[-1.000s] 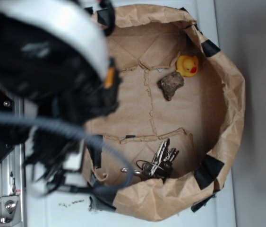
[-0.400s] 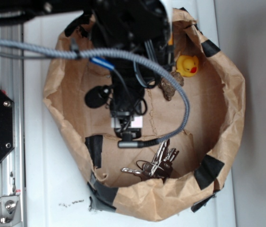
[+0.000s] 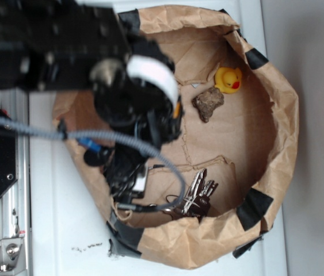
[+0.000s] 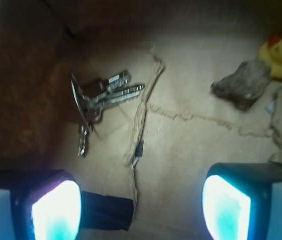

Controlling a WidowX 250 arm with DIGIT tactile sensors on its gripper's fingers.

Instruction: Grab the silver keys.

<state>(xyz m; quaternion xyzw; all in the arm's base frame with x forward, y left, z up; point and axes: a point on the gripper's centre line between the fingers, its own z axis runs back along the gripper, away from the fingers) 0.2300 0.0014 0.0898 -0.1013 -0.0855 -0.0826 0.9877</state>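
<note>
The gripper [image 4: 141,212] was seen in the wrist view with its two fingers [image 4: 55,210] spread wide apart and nothing held between them. It was positioned above the brown paper floor, clear of all objects. In the exterior view the gripper was hidden beneath the arm [image 3: 133,98] and its grey cable [image 3: 121,141].

The silver keys [image 3: 193,195] were located on the floor of the paper-lined basket [image 3: 282,115], close to its lower wall and just beside a black tape patch [image 3: 255,208]. In the wrist view they [image 4: 103,95] were found ahead of the left finger, untouched.

The brown rock [image 3: 208,103] and the yellow duck [image 3: 229,79] were placed near the upper right wall, almost touching each other and well apart from the keys.
</note>
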